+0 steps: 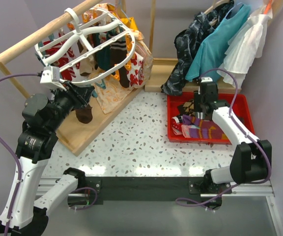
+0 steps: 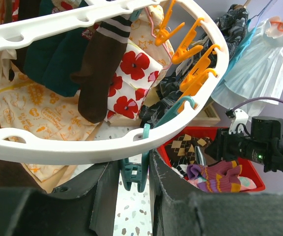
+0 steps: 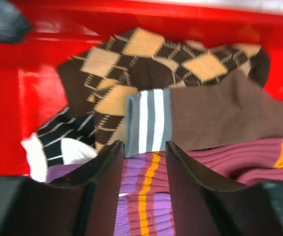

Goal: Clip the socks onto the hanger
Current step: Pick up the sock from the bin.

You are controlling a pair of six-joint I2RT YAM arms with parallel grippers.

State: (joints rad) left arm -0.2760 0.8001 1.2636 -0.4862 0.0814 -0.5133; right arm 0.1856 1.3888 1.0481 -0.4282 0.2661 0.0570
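The white oval hanger (image 1: 102,73) hangs at the back left, with a brown sock (image 2: 97,73) and a dark teal one (image 2: 53,59) clipped to it. My left gripper (image 1: 85,96) reaches up under its rim (image 2: 58,150) and is shut on a teal clip (image 2: 131,172) that hangs from the rim. More socks lie in the red bin (image 1: 244,105): brown argyle (image 3: 131,64), brown with a grey-white cuff (image 3: 220,118) and purple striped (image 3: 141,196). My right gripper (image 3: 144,145) is low in the bin, open, its fingers above the brown sock's grey-white cuff.
A wooden rail (image 1: 38,37) carries the hanger over a wooden base board (image 1: 82,132). Floral cloths (image 1: 136,69) hang behind the hanger. Teal and white dresses (image 1: 215,44) hang at the back right, above the bin. Orange clips (image 2: 195,49) line the hanger's far rim.
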